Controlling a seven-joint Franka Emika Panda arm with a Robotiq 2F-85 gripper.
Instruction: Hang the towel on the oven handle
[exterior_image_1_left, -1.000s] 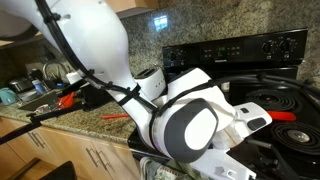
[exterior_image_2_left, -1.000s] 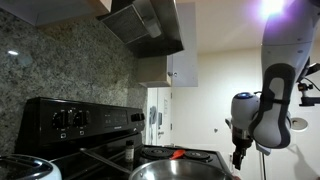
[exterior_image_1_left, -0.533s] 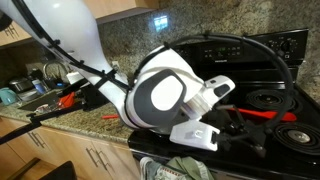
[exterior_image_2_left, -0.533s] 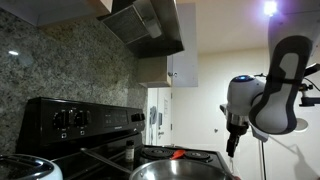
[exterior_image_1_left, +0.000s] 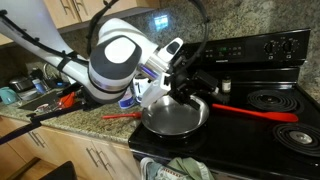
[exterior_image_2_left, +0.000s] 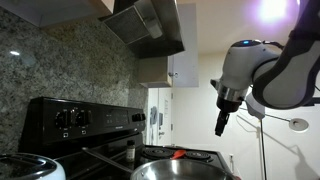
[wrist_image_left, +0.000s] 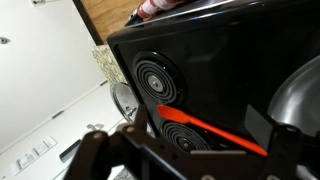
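The towel (exterior_image_1_left: 183, 168), a grey-green cloth, hangs bunched at the black range's front edge at the bottom of an exterior view. Its reddish patterned band (wrist_image_left: 160, 8) shows at the top of the wrist view. I cannot make out the oven handle; the towel and the frame edge cover that strip. My gripper (exterior_image_1_left: 188, 84) hovers open over the steel pan (exterior_image_1_left: 175, 117), well above the towel. In an exterior view it (exterior_image_2_left: 220, 126) points down over the cooktop. In the wrist view the gripper (wrist_image_left: 198, 126) has nothing between its fingers.
A long red spatula (exterior_image_1_left: 255, 112) reaches right across the burners (wrist_image_left: 155, 80). The range's control panel (exterior_image_1_left: 250, 45) stands behind, and a hood (exterior_image_2_left: 150, 25) hangs above. A granite counter (exterior_image_1_left: 95, 115) with a red tool and a cluttered sink lies to the left.
My arm has swung up and left over the cooktop, uncovering the pan and the red spatula. The gripper has risen and stayed open. The towel has not moved.
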